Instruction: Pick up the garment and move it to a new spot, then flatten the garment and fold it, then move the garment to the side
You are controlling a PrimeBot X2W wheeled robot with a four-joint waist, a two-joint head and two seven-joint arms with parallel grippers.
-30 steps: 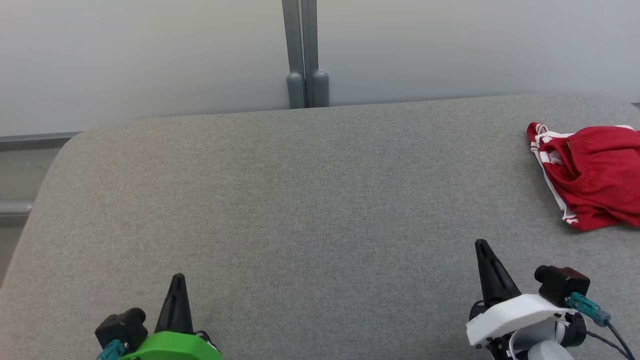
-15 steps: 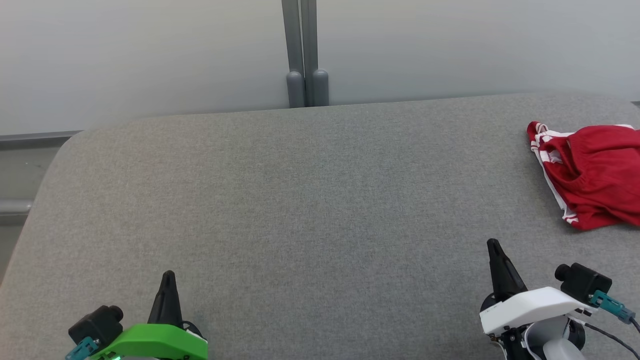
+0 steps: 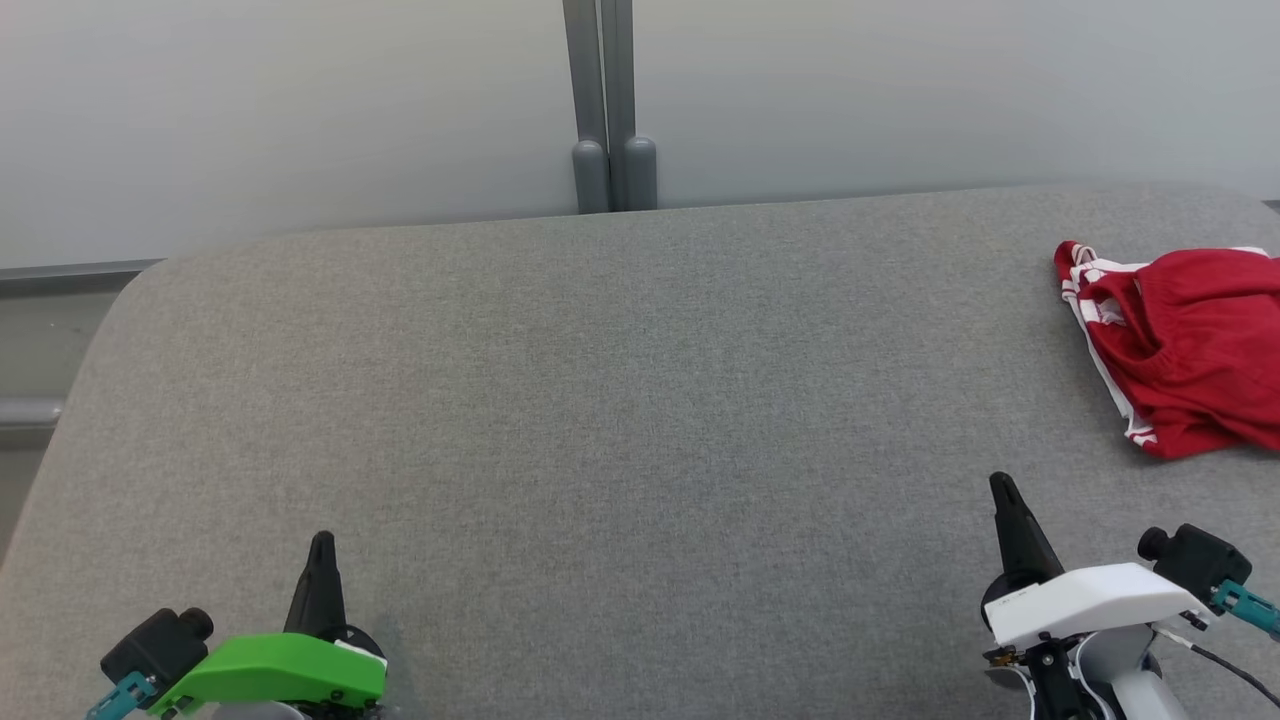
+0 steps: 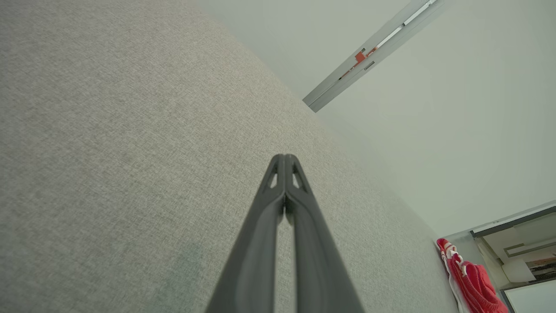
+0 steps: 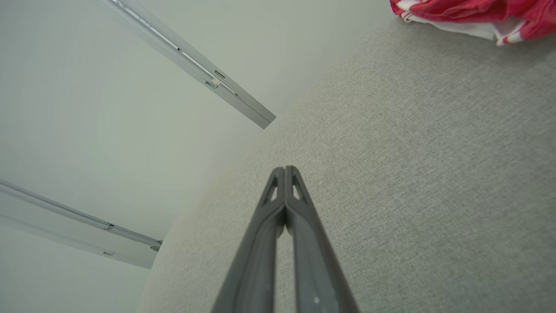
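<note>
One garment (image 3: 1190, 350) forward-right of right end effector (image 3: 1002, 487), apart.

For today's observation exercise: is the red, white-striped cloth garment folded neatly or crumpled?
Folded, if not perfectly neatly: the red, white-striped cloth garment lies in a compact, layered packet with some wrinkles on the grey fabric surface.

We see soft, even, bright light; the garment (image 3: 1200, 350) casts a thin shadow near the right edge of the table (image 3: 600, 400); wrist views look slightly softer.
</note>
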